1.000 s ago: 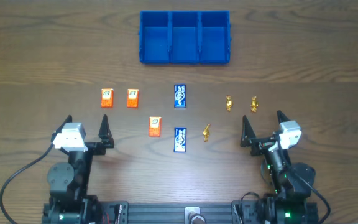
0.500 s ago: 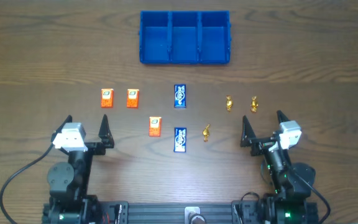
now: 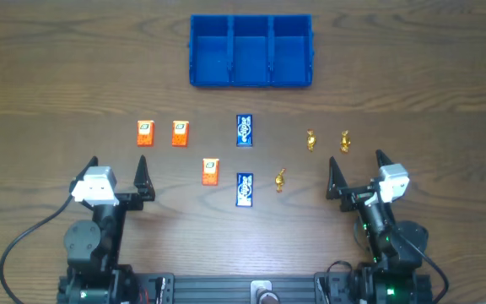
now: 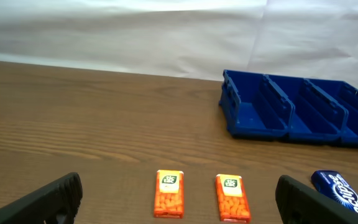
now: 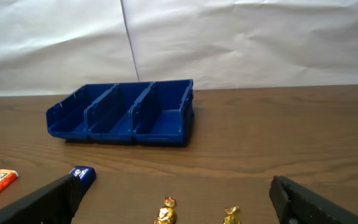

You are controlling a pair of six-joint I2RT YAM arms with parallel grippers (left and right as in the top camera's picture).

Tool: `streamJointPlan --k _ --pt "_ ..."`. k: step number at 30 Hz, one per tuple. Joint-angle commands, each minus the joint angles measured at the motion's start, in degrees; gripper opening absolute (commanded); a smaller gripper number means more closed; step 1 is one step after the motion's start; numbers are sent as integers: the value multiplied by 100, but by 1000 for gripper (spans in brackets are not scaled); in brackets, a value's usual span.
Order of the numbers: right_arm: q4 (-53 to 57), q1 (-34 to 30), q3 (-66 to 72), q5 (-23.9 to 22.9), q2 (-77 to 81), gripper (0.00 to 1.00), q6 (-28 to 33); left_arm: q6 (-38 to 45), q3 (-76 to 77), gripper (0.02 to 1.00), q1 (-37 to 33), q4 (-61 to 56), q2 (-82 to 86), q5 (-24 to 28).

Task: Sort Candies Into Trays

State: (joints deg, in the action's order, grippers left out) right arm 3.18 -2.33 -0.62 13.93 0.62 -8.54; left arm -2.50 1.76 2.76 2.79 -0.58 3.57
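Top view: left gripper [image 3: 118, 169] and right gripper [image 3: 357, 166] spread, empty; sorting not begun, so you likely grasp the lower-centre orange candy [image 3: 211, 171] first for the upper-centre tray [image 3: 251, 82].

No print here can be made out. Left of the worktop's middle, two orange boxes sit side by side, the left orange box [image 4: 169, 193] and the right orange box [image 4: 232, 197]. Each has a small green-and-white label at its far end — the lettering is too small to read. The third orange box [image 3: 211, 171] has the same patch. White script runs across the far blue pack [image 3: 245, 130] and the near blue pack [image 3: 244, 189] — blurred.
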Motion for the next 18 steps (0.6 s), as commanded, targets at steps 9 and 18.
streamJointPlan --k 9,18 --pt "17 -20 17 -35 -35 1000 -39 76 -144 998 -17 -31 37 44" --pt "15 -20 17 -35 -35 1000 -37 127 2162 1000 -17 3025 -111 -162"
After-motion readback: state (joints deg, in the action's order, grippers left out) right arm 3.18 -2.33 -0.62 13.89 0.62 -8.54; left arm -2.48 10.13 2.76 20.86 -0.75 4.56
